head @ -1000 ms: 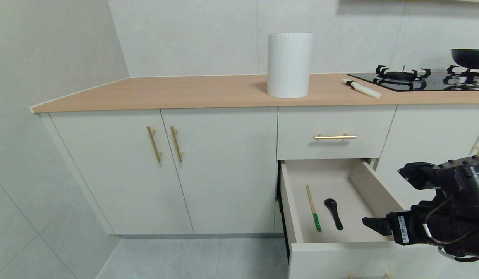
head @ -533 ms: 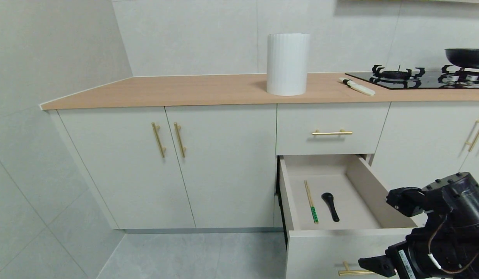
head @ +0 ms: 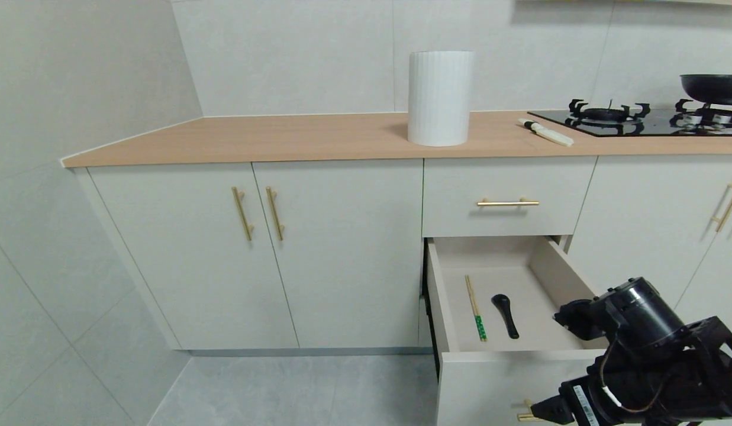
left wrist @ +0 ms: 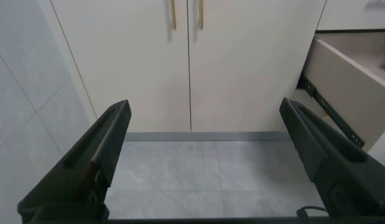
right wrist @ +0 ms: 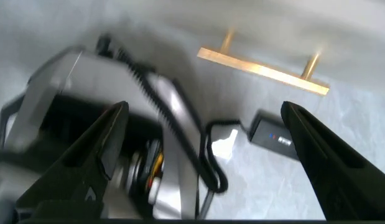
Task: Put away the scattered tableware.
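My right end effector [right wrist: 204,112] is spread wide and empty, low beside the pulled-out drawer's [head: 439,296] gold handle [right wrist: 264,71]. The chopsticks [head: 475,313] and black spoon [head: 506,315] lie inside. I'd meet the front squarely and push straight, slowly.

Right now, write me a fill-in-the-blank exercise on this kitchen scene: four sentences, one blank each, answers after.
The lower drawer holds chopsticks and a black ____. The upper drawer is ____. The white ribbed cylinder stands on the wooden ____. The left pincer is ____.
Missing words: spoon; shut; countertop; open.
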You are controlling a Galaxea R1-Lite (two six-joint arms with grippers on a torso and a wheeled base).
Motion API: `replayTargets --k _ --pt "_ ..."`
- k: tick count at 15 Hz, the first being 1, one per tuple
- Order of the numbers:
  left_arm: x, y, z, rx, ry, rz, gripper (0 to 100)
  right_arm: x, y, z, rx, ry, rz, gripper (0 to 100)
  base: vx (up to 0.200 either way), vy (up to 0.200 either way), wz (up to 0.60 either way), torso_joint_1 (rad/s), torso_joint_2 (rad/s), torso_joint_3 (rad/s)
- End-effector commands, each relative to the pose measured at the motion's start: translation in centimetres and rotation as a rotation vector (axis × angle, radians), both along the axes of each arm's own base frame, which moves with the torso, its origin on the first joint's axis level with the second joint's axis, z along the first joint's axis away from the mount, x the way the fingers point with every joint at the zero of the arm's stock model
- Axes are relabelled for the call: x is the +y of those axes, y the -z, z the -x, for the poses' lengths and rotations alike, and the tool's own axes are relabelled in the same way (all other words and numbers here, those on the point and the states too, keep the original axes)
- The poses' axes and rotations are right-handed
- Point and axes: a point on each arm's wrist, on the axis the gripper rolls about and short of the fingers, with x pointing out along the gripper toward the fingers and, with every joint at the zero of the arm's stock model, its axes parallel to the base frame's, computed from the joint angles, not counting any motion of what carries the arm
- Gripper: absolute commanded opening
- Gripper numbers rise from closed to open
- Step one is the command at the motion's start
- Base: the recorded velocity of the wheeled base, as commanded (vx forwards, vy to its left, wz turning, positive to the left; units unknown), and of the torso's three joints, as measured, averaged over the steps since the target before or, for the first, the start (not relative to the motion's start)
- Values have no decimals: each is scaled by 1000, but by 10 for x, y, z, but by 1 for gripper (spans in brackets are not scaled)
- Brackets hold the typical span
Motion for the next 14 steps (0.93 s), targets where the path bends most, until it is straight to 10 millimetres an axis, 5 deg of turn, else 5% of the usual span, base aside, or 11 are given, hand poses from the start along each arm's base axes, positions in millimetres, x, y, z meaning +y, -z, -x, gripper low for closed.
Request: replayTargets --k 1,14 --pt "0 0 0 0 0 0 100 4 20 -11 39 52 39 100 0 0 0 0 0 0" --pt "0 0 0 0 0 0 100 5 23 -38 -149 212 76 100 0 0 0 0 0 0"
